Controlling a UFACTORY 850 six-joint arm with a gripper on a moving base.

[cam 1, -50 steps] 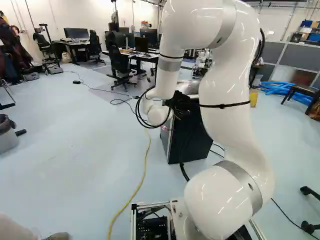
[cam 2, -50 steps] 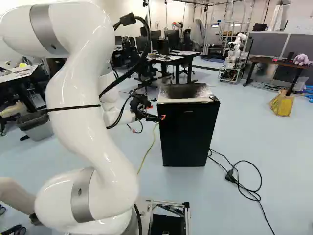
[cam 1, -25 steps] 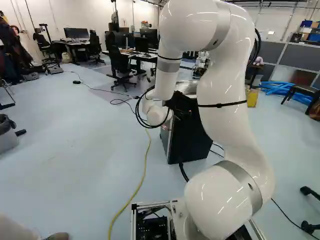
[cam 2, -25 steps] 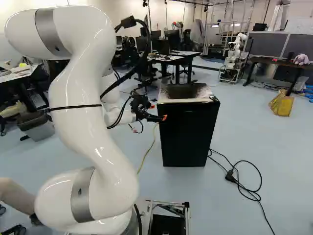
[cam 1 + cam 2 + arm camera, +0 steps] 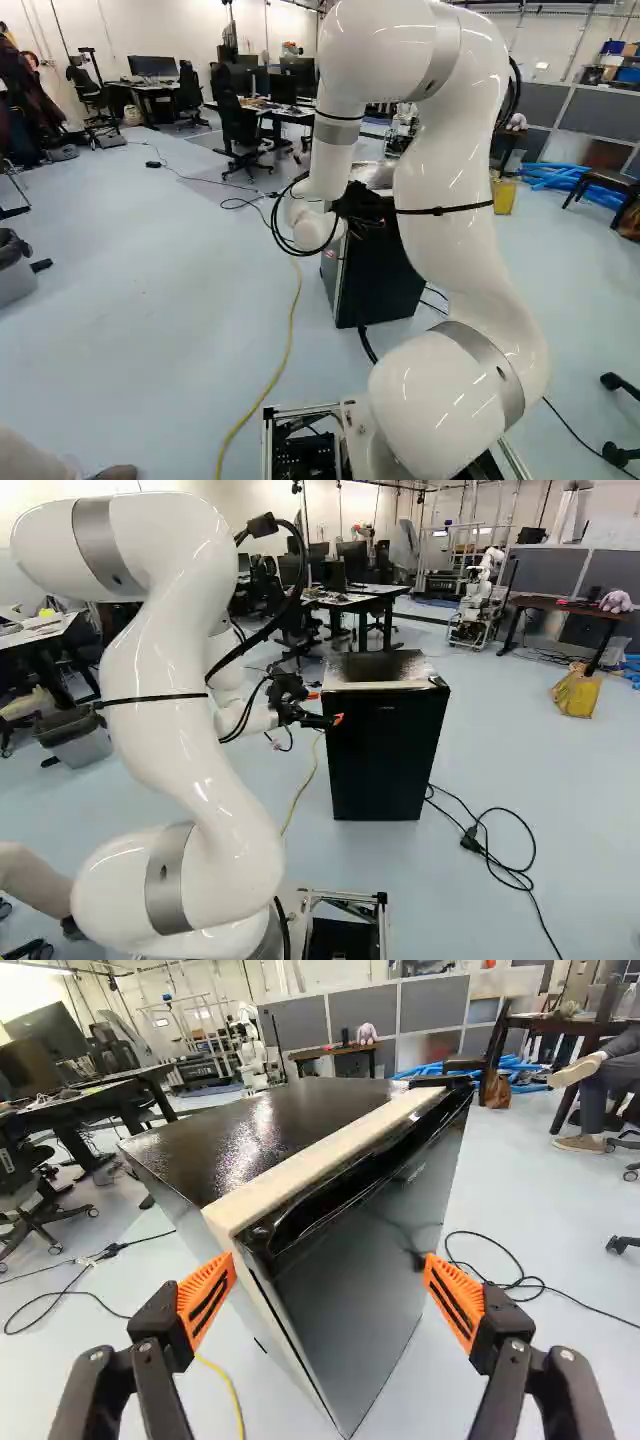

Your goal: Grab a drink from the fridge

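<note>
Gripper (image 5: 326, 708) is at the near corner of the black fridge (image 5: 388, 750), its two fingers standing wide apart, with the corner between and ahead of the orange pads (image 5: 207, 1300) in the wrist view; contact with either pad cannot be determined. Fridge stands upright on the floor (image 5: 250, 810) ahead of the base, partly hidden by the arm (image 5: 455, 220) in the left base view. Black cable (image 5: 500, 865) lies looped on the floor beside it.
</note>
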